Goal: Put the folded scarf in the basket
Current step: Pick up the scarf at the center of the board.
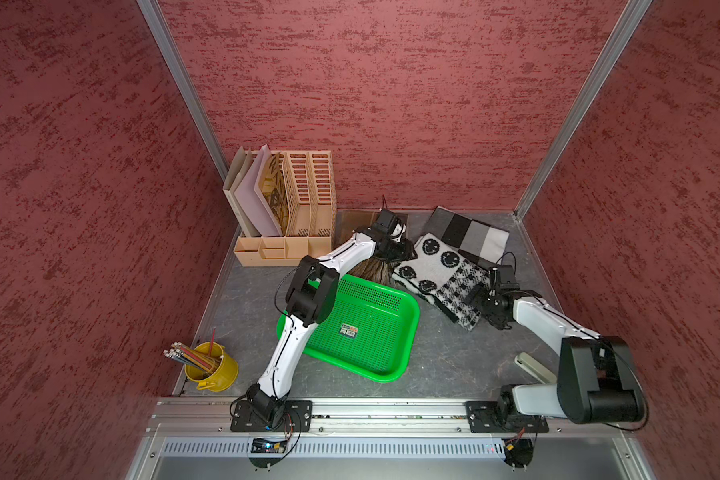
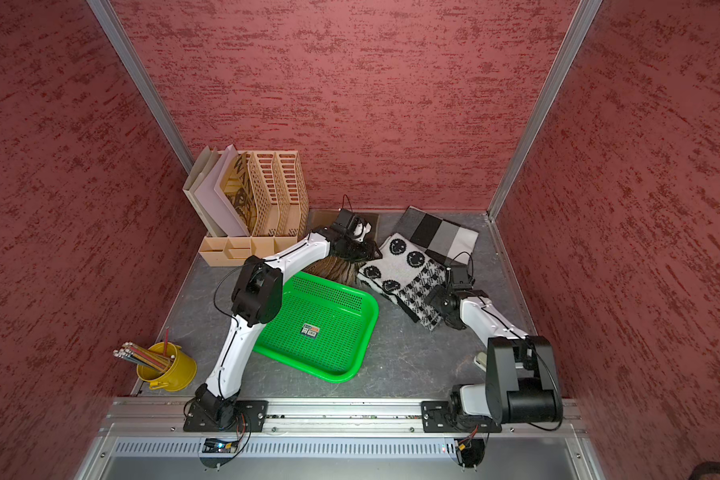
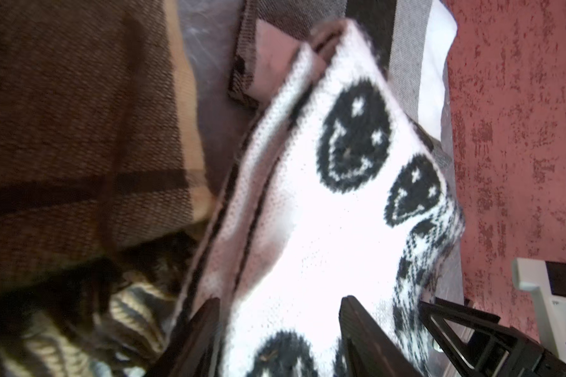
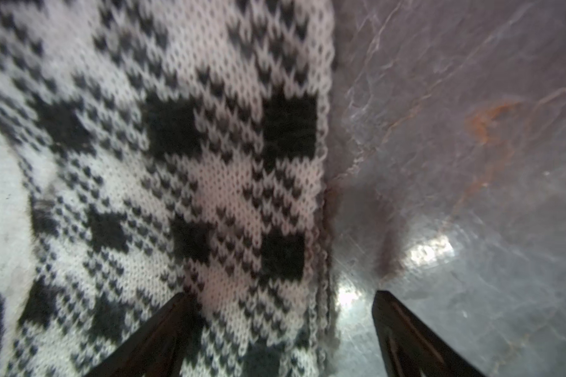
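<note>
Scarf: the folded scarf (image 1: 437, 278) (white knit, black smiley faces and checks) lies on the table (image 1: 445, 361), outside the basket and just beside its far right corner. Nothing of it is in yet.
Left gripper: your left gripper (image 3: 280, 303) sits at the scarf's far end, a finger on either side of the layered edge. Fabric fills the gap, so you cannot tell whether it pinches or only straddles.
Right gripper: your right gripper (image 4: 281, 293) is spread wide over the near end, one finger above the knit and one above bare table. It looks lined up to take that edge.
Why two ends: a grip at each end should keep the fold from sagging open on the lift.
Basket: the green basket (image 1: 371, 349) is empty but for a sticker, and your left arm crosses above its far left part.
Neighbours: a grey striped cloth (image 1: 470, 232) touches the scarf's far side and a brown fringed cloth (image 1: 371, 270) lies by the left gripper. Mind you catch neither.
Further off: the file organiser (image 1: 304, 208), the yellow pencil cup (image 1: 215, 370) and a stapler (image 1: 533, 365) stand well apart.
</note>
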Available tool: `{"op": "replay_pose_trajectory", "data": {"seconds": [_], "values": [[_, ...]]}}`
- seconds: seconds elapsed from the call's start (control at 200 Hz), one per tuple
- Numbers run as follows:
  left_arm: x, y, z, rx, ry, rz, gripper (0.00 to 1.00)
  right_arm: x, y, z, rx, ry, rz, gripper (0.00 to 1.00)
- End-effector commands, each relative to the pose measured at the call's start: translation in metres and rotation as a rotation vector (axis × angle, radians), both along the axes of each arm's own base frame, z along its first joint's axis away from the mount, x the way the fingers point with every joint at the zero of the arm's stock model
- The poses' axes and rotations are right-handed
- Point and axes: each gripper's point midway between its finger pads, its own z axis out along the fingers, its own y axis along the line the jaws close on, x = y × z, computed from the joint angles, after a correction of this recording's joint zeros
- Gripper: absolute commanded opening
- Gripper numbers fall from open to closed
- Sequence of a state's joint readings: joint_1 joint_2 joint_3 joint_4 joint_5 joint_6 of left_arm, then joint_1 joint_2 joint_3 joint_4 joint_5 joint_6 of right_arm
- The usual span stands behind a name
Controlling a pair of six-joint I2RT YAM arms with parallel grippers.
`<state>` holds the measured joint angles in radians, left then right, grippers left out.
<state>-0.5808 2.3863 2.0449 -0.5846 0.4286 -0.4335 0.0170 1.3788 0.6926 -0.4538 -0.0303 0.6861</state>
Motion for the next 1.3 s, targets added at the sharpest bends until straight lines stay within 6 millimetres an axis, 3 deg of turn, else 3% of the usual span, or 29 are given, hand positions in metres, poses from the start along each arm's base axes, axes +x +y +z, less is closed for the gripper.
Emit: {"op": "replay_pose_trajectory", "data": {"seconds": [0.0, 0.185, 0.441, 0.636, 0.992, 1.067, 1.252, 1.297], "values": [[-0.006, 0.001, -0.001, 0.041, -0.019, -0.034, 0.61, 0.009, -0.001, 0.003, 0.001, -0.024, -0.021, 0.91], [-0.013, 0.004, -0.025, 0.103, -0.011, -0.050, 0.57, 0.007, -0.003, 0.007, -0.005, -0.037, -0.038, 0.92], [-0.033, 0.005, -0.046, 0.128, 0.057, -0.041, 0.27, 0.006, -0.014, 0.022, -0.062, -0.052, -0.068, 0.92], [-0.057, 0.008, -0.060, 0.180, 0.116, -0.053, 0.14, 0.007, -0.027, 0.035, -0.118, -0.071, -0.104, 0.94], [-0.102, 0.013, -0.043, 0.168, 0.173, -0.029, 0.02, 0.015, -0.031, 0.036, -0.129, -0.051, -0.046, 0.95], [-0.107, 0.011, -0.032, 0.140, 0.169, -0.035, 0.04, 0.017, -0.034, 0.036, -0.131, -0.052, -0.036, 0.95], [-0.090, 0.018, -0.007, 0.126, 0.083, 0.010, 0.53, 0.018, -0.032, 0.027, -0.097, -0.031, -0.005, 0.90], [-0.084, 0.021, -0.006, 0.122, 0.080, 0.024, 0.56, 0.018, -0.029, 0.022, -0.079, -0.024, 0.007, 0.89]]}}
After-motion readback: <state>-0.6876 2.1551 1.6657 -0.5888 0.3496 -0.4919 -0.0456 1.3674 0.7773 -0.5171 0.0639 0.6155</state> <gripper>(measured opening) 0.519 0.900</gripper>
